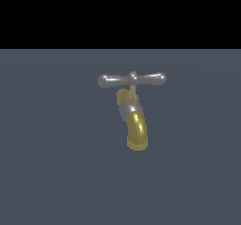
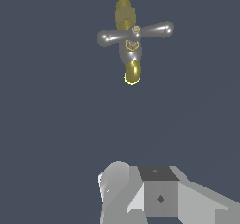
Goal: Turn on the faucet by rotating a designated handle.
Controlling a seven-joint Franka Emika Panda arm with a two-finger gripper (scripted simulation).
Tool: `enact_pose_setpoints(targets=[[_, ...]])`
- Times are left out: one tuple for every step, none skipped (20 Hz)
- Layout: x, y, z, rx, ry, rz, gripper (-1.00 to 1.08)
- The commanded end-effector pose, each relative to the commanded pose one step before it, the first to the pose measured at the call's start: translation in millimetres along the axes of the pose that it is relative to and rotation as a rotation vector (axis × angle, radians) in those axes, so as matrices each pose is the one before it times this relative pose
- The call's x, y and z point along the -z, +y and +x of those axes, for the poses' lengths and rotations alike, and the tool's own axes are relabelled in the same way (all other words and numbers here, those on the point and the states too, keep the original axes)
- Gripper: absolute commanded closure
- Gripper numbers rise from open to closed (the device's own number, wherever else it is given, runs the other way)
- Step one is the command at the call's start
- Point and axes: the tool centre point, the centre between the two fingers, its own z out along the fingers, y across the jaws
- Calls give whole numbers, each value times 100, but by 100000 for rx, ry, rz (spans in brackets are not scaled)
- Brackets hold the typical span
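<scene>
The gripper (image 2: 140,190) shows only in the wrist view, as pale grey blocky parts at the picture's edge with a darker panel on one of them; its fingertips cannot be made out, so whether the jaws stand wide or narrow cannot be told, and nothing is seen held in it. It is well apart from the faucet (image 2: 130,45), with only bare dark blue-grey floor (image 2: 56,124) between the two. In the exterior view the arm does not appear. The faucet (image 1: 132,111) stands alone on the same flat floor (image 1: 47,172), a little toward the exterior view's right of centre, its brass-yellow curved spout (image 1: 137,132) bending down toward the camera from a grey rounded body. The handle (image 1: 132,79), a glossy grey T-bar with bulbous ends and a small brass hub, lies level across the top, running from the exterior view's left to its right. In the wrist view the handle (image 2: 136,32) crosses the spout (image 2: 132,72) line at a slight tilt. No other thing stands near it.
</scene>
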Motion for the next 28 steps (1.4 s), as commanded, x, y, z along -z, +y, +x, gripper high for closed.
enact_pose_setpoints(targets=[[0, 1, 0, 0, 0, 0, 108], [-10, 5, 1, 69, 2, -2, 108], [-30, 28, 3, 169, 3, 0, 108], [-49, 45, 5, 285, 5, 0, 108], [-69, 62, 7, 403, 7, 0, 108], [-89, 79, 9, 521, 9, 0, 108], [-109, 96, 11, 637, 11, 0, 108], [-128, 113, 13, 756, 13, 0, 108], [-148, 132, 15, 868, 15, 0, 108], [-168, 149, 18, 986, 17, 0, 108], [-188, 166, 20, 1105, 19, 0, 108], [-208, 185, 22, 1220, 21, 0, 108], [-228, 202, 24, 1337, 23, 0, 108], [-248, 221, 27, 1453, 25, 0, 108], [-268, 238, 29, 1573, 27, 0, 108], [-288, 256, 31, 1690, 29, -1, 108], [-308, 274, 34, 1808, 31, -1, 108], [-328, 293, 36, 1925, 33, -2, 108], [-348, 311, 39, 2045, 35, -2, 108], [-368, 330, 41, 2162, 38, -3, 108], [-387, 346, 44, 2269, 39, -3, 108], [-393, 352, 45, 2303, 40, -4, 108], [-393, 353, 45, 2305, 40, -5, 108], [-393, 355, 45, 2308, 40, -5, 108], [-394, 356, 45, 2310, 40, -6, 108], [-394, 357, 45, 2313, 40, -7, 108], [-395, 358, 45, 2314, 40, -8, 108], [-395, 359, 46, 2317, 40, -8, 108]])
